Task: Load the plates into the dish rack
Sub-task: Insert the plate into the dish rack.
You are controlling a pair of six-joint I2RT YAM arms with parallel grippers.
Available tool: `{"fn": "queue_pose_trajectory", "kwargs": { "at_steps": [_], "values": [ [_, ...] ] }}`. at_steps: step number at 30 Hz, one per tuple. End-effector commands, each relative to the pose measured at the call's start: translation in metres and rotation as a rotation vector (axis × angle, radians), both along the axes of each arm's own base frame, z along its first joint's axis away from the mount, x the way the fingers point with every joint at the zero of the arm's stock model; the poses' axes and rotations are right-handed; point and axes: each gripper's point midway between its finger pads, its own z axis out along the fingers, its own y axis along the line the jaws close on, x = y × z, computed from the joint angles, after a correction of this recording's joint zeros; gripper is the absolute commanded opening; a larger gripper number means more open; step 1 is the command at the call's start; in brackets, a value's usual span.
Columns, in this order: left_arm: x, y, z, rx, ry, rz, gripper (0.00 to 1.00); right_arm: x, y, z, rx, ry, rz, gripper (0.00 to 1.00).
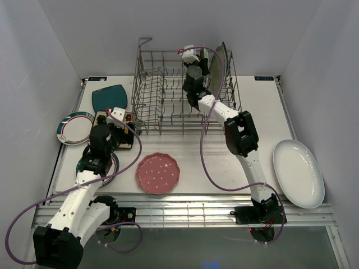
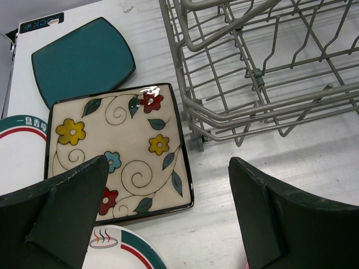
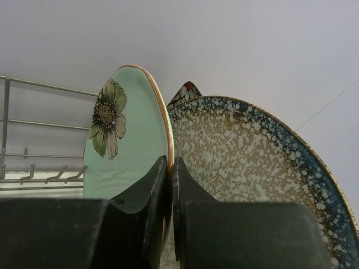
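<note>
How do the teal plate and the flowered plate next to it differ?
The teal plate is plain; the flowered plate is cream with flowers and a dark rim. The teal plate lies farther back than the flowered plate. Both are squarish and lie flat.

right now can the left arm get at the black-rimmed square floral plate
Probably yes: the open left gripper hangs over the floral plate, nothing lies on it, the grey wire dish rack sits aside.

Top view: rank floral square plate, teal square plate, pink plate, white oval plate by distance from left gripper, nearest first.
1. Floral square plate, under the left gripper.
2. Teal square plate, just behind it.
3. Pink plate, front centre.
4. White oval plate, far right.
</note>
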Motion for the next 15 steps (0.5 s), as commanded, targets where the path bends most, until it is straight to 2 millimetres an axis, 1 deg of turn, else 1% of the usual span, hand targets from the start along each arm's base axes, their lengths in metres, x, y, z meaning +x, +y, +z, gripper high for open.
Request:
{"fn": "queue_pose_trajectory", "kwargs": {
  "at_steps": [1, 5, 8, 15],
  "values": [
    [0.001, -0.002, 0.017, -0.011, -0.039, -0.013, 0.98, 0.0, 0.002, 0.028, 0.064, -0.113, 0.01, 0.1],
    [0.001, -0.002, 0.018, -0.01, -0.043, -0.013, 0.98, -0.001, 0.011, 0.025, 0.043, -0.11, 0.019, 0.11],
    [0.001, -0.002, 0.019, -0.01, -0.044, -0.014, 0.98, -0.002, 0.013, 0.024, 0.044, -0.112, 0.019, 0.11],
    [0.0, -0.002, 0.02, -0.009, -0.047, -0.015, 0.98, -0.002, 0.013, 0.02, 0.05, -0.105, 0.015, 0.12]
  ]
}}
